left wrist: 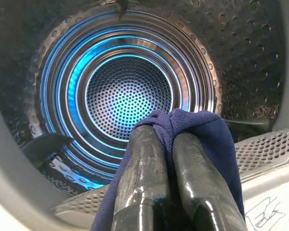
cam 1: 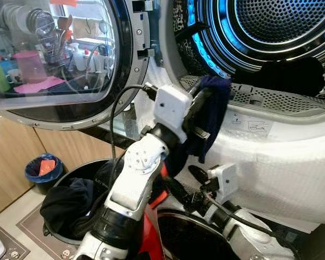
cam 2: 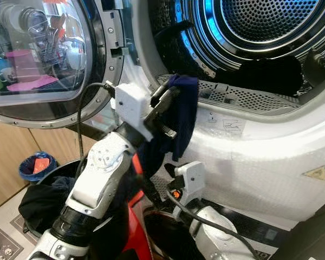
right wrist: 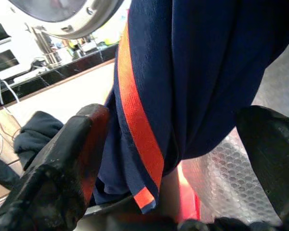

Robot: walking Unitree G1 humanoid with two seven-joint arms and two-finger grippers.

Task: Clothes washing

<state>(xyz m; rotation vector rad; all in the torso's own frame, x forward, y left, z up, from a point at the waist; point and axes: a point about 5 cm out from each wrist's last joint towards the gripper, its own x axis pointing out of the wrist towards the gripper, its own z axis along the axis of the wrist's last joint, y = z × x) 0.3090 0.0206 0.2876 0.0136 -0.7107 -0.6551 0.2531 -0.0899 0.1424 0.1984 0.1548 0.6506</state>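
Observation:
My left gripper (cam 1: 205, 103) is raised at the lip of the washing machine's open drum (cam 1: 271, 27) and is shut on a navy blue garment (cam 1: 215, 111). The cloth bunches over the fingertips (left wrist: 151, 137) and hangs down the white front. An orange stripe (right wrist: 137, 125) runs along its lower part. Below, my right gripper (right wrist: 177, 115) is open, with the hanging cloth just beyond its two wide-spread fingers. A dark piece of clothing (cam 1: 292, 73) lies inside the drum at its front.
The round glass door (cam 1: 59, 54) stands open to the left. A dark laundry basket (cam 1: 70, 203) with dark clothes sits on the floor below it. A small blue bin (cam 1: 43, 170) is by the wooden cabinet. The perforated ledge (cam 1: 271, 100) runs under the drum opening.

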